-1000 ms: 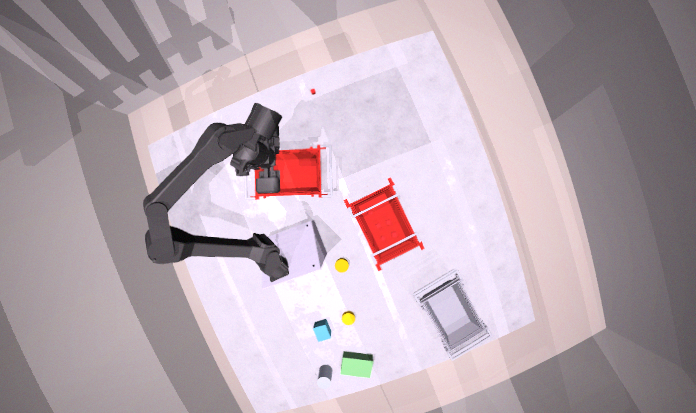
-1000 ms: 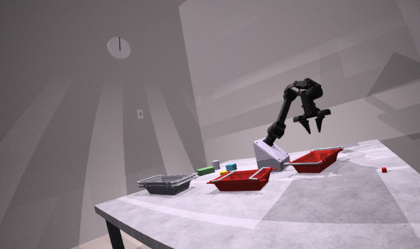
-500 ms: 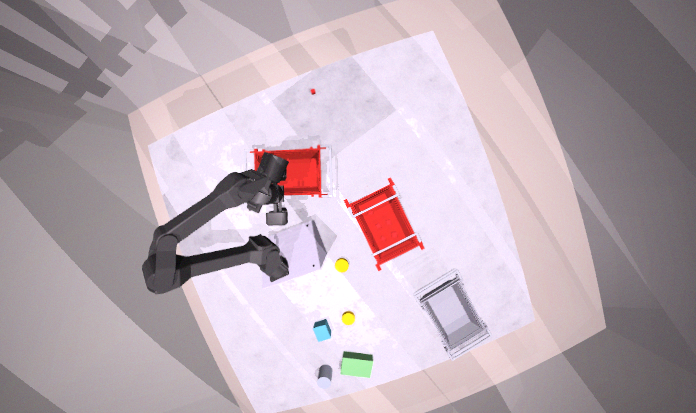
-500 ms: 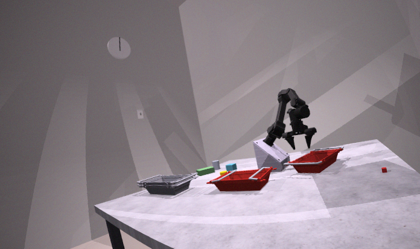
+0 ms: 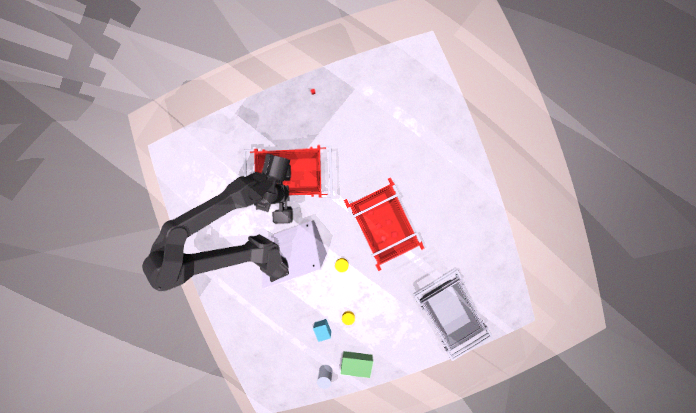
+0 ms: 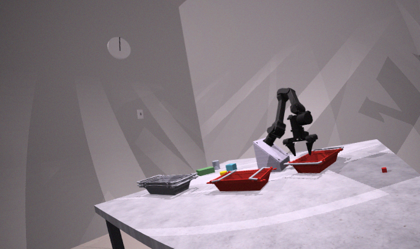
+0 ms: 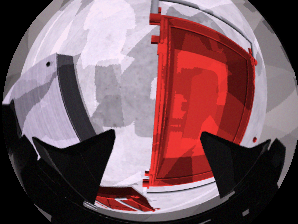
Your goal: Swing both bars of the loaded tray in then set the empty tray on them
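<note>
The loaded red tray (image 5: 408,218) (image 6: 241,184) stands on the table, with small red lumps on its floor. Its two white wire bars, one bar (image 5: 375,205) and the other bar (image 5: 396,244), lie across its top near the ends. The empty red tray (image 5: 308,172) (image 6: 312,167) (image 7: 200,100) stands apart, closer to the arm, with its own bars out beyond its ends. My gripper (image 6: 302,154) (image 7: 160,136) is open and empty, pointing down. It is low above one long rim of the empty tray, one fingertip on each side of that rim in the wrist view. The arm hides part of this tray in the top view.
A grey tray (image 5: 485,331) (image 6: 167,189) stands near the table edge. The arm's pale base block (image 5: 303,249) (image 6: 265,154) is beside the empty tray. Two yellow discs, a blue block (image 5: 322,330), a green block (image 5: 356,365) and a grey cylinder stand farther off. A small red cube (image 5: 312,91) (image 6: 384,170) lies apart.
</note>
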`<state>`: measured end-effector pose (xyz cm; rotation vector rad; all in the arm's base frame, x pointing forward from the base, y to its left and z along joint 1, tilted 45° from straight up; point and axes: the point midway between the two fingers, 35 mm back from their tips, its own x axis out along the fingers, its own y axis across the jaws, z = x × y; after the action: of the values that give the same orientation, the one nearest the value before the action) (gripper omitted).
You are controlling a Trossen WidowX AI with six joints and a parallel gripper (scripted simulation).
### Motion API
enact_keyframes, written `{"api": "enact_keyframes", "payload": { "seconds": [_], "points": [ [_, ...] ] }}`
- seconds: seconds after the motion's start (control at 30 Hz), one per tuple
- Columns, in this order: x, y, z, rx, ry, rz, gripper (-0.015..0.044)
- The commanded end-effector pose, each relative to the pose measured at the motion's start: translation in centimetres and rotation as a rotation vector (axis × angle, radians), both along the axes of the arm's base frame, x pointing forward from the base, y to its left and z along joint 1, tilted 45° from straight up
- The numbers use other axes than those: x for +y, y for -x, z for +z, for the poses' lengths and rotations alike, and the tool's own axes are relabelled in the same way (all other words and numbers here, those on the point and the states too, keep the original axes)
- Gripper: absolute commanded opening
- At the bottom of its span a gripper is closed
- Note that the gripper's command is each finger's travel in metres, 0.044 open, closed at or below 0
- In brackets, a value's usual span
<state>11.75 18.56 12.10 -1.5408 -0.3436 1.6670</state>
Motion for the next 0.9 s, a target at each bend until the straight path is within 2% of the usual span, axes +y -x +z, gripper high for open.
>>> {"api": "enact_keyframes", "payload": {
  "seconds": [0.0,0.63,0.87],
  "points": [
    [0.7,-0.1,-1.1,0.007,0.008,-0.004,0.0440],
    [3.8,0.3,-4.0,0.010,-0.004,-0.006,0.0440],
    [3.8,0.3,-4.0,0.010,-0.004,-0.006,0.0337]
  ]
}}
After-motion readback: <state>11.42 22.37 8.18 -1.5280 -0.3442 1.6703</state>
